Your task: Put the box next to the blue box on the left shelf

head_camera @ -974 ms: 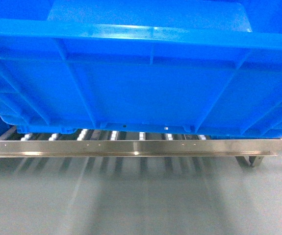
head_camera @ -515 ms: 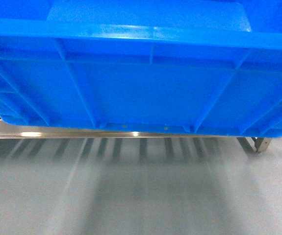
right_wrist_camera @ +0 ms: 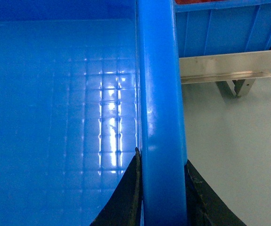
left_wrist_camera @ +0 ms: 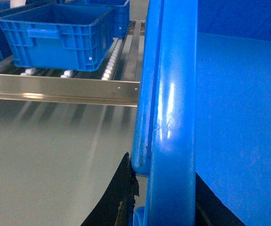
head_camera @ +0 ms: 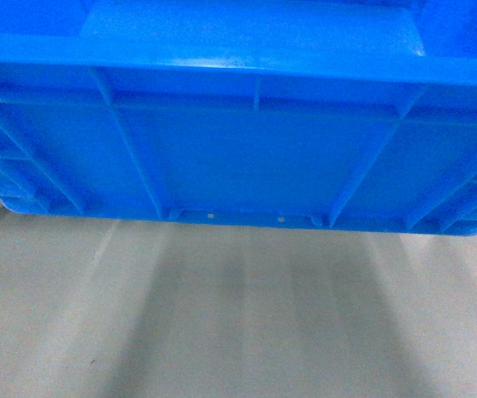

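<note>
Above the grey floor (head_camera: pixel 238 332), the box (head_camera: pixel 246 157) hangs short of the shelf (left_wrist_camera: pixel 60 89), where another crate (left_wrist_camera: pixel 60 35) sits. Left gripper (left_wrist_camera: pixel 166 197) and right gripper (right_wrist_camera: pixel 161 197) each clamp its rim.

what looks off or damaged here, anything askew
Nothing stands out. The box hangs level, with the left gripper and right gripper each clamped over a side rim. On the left shelf, the other blue crate sits square on the rollers. No spills or visible cracks.
</note>
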Controlling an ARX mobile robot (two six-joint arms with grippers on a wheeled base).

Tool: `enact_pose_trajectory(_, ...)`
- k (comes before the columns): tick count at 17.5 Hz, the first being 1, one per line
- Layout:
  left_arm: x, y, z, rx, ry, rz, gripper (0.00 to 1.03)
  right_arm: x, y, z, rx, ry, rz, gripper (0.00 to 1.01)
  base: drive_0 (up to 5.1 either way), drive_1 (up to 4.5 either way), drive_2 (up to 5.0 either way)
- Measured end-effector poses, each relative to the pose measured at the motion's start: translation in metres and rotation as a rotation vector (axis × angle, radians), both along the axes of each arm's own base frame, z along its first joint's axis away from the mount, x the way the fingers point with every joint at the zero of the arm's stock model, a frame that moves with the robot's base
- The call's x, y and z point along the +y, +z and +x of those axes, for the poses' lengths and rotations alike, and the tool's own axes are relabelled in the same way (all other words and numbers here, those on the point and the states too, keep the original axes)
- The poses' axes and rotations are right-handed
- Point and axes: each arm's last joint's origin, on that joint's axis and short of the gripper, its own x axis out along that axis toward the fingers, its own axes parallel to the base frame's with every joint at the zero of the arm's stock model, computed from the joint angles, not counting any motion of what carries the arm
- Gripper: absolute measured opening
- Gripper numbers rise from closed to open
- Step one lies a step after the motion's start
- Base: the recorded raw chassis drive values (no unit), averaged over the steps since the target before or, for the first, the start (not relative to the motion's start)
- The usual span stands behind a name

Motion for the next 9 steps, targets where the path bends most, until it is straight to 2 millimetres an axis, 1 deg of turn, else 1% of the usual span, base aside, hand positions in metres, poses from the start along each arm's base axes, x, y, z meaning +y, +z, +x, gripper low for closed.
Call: enact_pose_trajectory(9,0.0,0.0001,0.0,-0.002,0.001,0.0,0.16,0.0,-0.0002,0.0,0.0,0.0,0.0,0.16,0.0,0.0,0.0)
